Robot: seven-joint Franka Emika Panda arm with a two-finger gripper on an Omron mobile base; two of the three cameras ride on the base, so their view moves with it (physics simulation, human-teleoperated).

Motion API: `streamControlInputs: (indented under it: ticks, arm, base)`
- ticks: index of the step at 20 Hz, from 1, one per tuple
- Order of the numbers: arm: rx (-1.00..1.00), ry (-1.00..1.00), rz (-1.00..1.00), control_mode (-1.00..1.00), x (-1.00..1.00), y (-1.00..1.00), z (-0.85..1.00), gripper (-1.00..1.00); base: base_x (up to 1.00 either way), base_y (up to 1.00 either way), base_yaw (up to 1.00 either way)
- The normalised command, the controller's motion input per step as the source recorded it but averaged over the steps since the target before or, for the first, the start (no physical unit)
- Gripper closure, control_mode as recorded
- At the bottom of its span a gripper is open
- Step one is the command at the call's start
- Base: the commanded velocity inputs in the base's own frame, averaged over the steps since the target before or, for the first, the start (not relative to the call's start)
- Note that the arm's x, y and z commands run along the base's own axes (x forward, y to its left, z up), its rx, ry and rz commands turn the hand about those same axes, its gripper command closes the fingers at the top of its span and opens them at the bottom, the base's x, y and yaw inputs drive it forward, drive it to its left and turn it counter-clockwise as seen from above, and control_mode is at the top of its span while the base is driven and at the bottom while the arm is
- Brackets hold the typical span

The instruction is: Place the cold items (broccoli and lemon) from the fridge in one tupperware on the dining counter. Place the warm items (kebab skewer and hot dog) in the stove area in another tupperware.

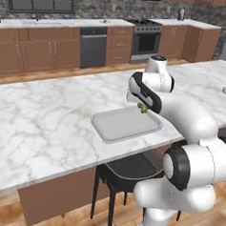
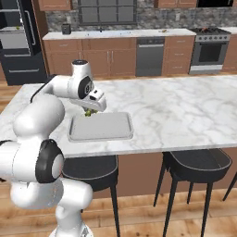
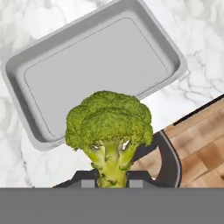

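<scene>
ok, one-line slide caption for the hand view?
Gripper shut on broccoli stem, held above the empty grey tupperware on the marble counter.

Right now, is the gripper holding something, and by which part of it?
Yes. The gripper is shut on the broccoli, holding it by the stalk, with the green head pointing away, over the near edge of the tupperware.

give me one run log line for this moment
phase: carry | end effector: shut on broccoli stalk | position: above near edge of empty tupperware on dining counter | broccoli not yet released
</scene>
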Motion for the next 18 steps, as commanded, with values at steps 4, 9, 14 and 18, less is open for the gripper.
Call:
streamControlInputs:
  ticks: [4, 9, 14, 18]
  arm:
    - [-0.2, 0.0, -0.22, -1.0, 1.0, 0.0, -0.61, 1.0]
    - [0.03, 0.04, -0.23, -1.0, 1.0, -0.06, -0.39, 1.0]
    - [0.28, 0.19, -0.15, -1.0, 0.91, -0.5, -0.44, 1.0]
    - [0.11, 0.02, -0.09, -1.0, 0.51, -0.28, -0.37, 1.0]
  base:
    - [0.0, 0.0, 0.0]
    - [0.0, 0.0, 0.0]
    - [0.0, 0.0, 0.0]
    - [0.0, 0.0, 0.0]
